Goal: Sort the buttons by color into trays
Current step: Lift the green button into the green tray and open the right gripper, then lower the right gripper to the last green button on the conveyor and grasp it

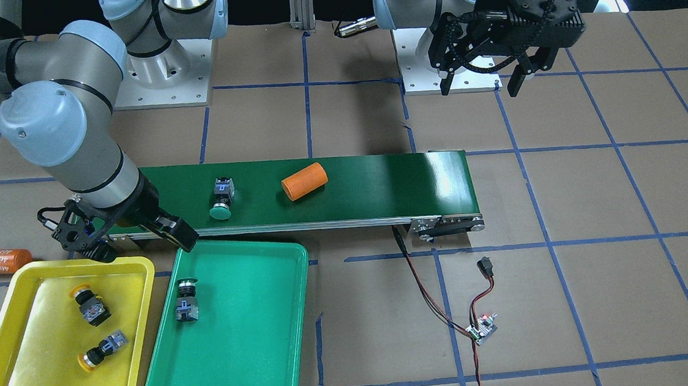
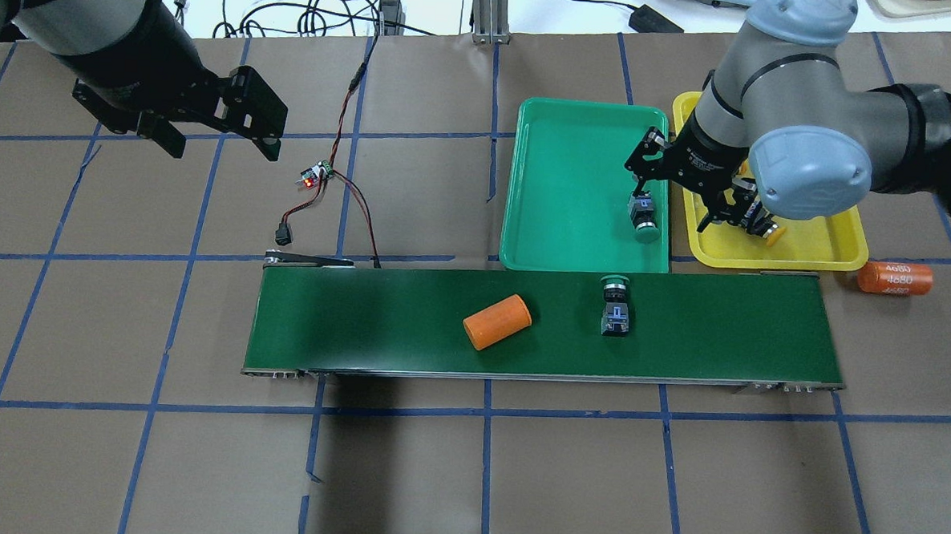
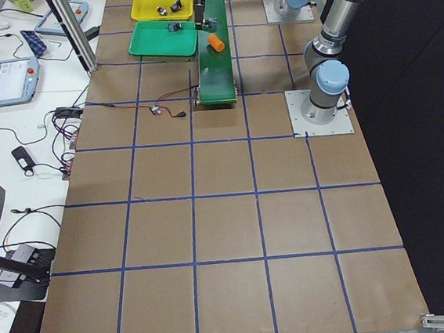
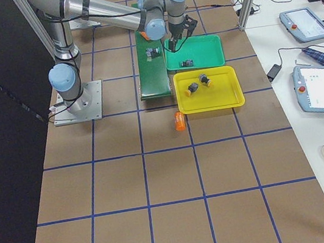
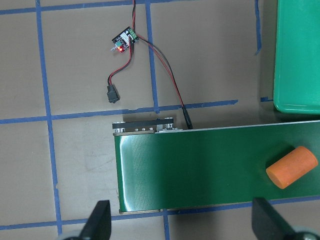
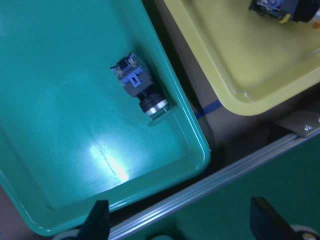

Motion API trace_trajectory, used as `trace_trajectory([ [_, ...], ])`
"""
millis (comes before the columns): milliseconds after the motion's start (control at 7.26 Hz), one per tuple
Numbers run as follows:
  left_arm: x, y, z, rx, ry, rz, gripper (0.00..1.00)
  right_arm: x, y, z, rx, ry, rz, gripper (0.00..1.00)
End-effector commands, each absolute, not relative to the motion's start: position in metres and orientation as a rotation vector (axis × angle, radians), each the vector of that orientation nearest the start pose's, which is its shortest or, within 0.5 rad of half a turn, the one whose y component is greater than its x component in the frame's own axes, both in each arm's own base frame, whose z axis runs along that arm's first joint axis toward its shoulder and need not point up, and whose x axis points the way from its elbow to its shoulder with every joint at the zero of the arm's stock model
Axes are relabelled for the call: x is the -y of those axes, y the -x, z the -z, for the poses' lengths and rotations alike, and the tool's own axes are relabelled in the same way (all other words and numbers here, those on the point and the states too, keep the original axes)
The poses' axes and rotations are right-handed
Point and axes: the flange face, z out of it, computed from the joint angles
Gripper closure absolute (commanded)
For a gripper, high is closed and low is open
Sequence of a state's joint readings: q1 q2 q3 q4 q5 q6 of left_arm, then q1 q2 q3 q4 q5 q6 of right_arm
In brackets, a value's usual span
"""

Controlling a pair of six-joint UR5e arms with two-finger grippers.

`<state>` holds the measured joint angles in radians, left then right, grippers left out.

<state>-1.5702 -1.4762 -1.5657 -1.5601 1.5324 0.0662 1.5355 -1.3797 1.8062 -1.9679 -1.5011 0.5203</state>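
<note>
Remaining button (image 1: 221,198): green-capped, lying on the belt (image 1: 380,184), apart from the orange cylinder (image 1: 304,181).
Right gripper (image 1: 142,244): fingers spread, empty, over the belt-side edge of the green tray (image 1: 239,348).
Left gripper (image 1: 481,87): spread, empty, well apart.
Advice: the block body should be clamped, not the round cap.
</note>
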Motion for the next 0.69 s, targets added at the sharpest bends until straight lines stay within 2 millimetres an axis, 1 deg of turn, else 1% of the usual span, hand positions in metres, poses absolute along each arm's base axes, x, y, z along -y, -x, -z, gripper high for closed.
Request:
trace_trajectory([
  [0,0.461,0.137,-0.537,-3.170,-0.106,0.177,0.00,0.488,-0.118,-0.295,-3.020,-0.857,-0.136,0.00],
  [138,0.461,0.137,-0.536,-3.171,-0.103,0.175,0.00,0.470,-0.120,-0.294,-3.021,-0.850,-0.141,0.00],
  [275,0.461,0.137,-0.536,-3.170,-0.103,0.175,0.00,0.461,-0.131,-0.291,-3.035,-0.800,-0.156,0.00],
  [413,0.461,0.137,-0.536,-3.170,-0.103,0.175,0.00,0.454,-0.154,-0.290,-3.067,-0.689,-0.155,0.00],
  [551,0.461,0.137,-0.536,-3.170,-0.103,0.175,0.00,0.450,-0.170,-0.289,-3.081,-0.627,-0.133,0.00],
])
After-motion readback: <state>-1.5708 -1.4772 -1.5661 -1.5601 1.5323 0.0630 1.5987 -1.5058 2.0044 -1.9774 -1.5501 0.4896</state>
